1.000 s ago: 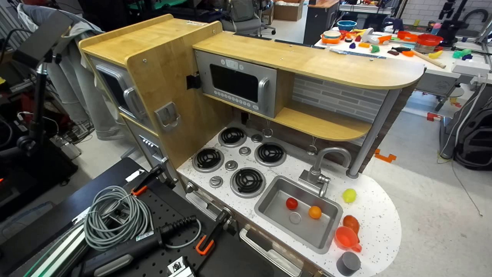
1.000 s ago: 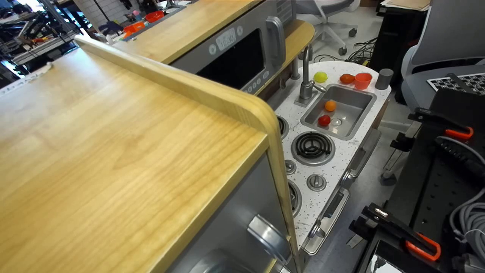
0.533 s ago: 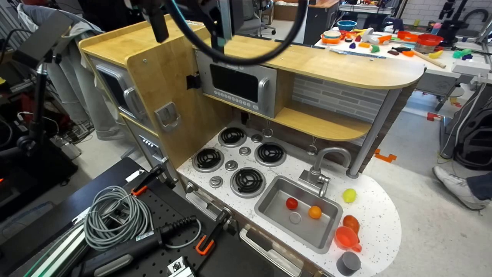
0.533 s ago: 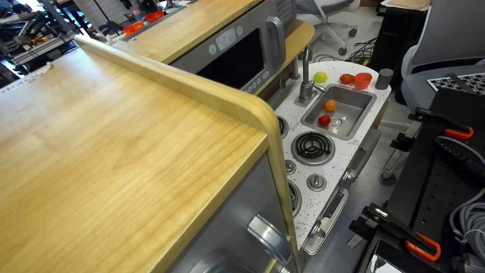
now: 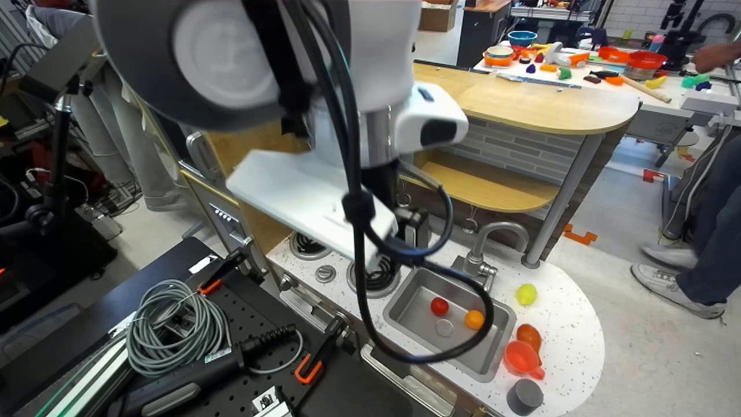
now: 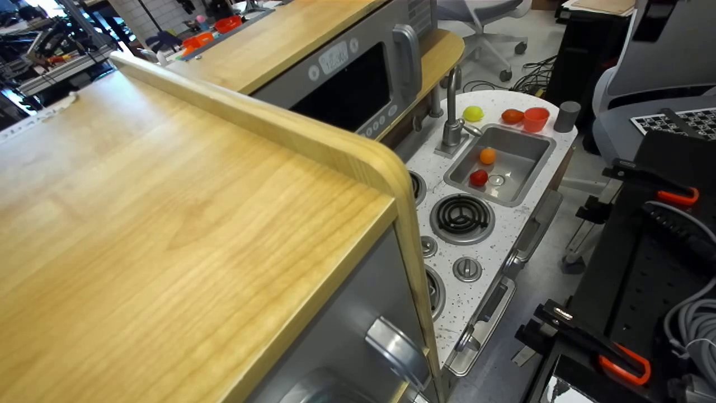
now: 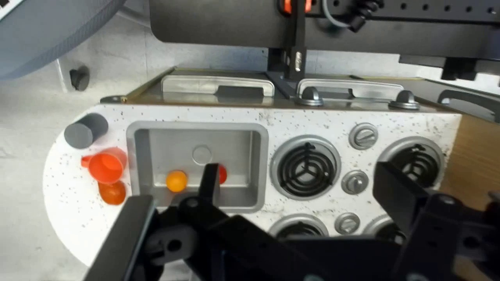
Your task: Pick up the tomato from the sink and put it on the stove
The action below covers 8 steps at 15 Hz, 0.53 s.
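The fingers [image 7: 399,191] are gaping wide, gripping nothing, with a burner [image 7: 306,171] showing between them, presumably because something round is needing that room. Past them, the sink [image 7: 175,145] is holding the tomato [image 5: 439,306], its sides guarding against rolling. Whether the tomato is touching a side, I'm not making out clearly. Farther off, a lemon [image 5: 526,294] is resting on the tabletop [image 5: 570,324], likely playing no part.
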### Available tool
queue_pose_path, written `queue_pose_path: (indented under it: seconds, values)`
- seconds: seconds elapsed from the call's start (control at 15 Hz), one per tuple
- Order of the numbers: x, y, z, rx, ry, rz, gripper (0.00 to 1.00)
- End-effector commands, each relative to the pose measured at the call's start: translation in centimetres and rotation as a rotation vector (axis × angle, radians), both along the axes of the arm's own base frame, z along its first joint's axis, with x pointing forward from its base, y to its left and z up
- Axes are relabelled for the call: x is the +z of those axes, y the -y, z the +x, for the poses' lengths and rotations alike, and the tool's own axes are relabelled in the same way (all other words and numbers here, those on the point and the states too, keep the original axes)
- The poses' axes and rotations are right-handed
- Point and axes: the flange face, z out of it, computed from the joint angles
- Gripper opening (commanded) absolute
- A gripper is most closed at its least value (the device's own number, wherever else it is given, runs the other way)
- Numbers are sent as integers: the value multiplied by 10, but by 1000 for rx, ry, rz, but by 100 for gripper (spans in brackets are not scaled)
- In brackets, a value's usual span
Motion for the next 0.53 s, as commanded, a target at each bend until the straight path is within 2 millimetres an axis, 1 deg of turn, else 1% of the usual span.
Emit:
queue_pose_path:
  seconds: [0.0,0.07,0.27,0.47]
  values:
    - [-75,29,9,-66,-85,-37,100]
    - [-95,36,10,-97,-111,-43,100]
    - [-144,59,9,-188,-170,-85,100]
    - [-179,80,15,-250,-203,-144,100]
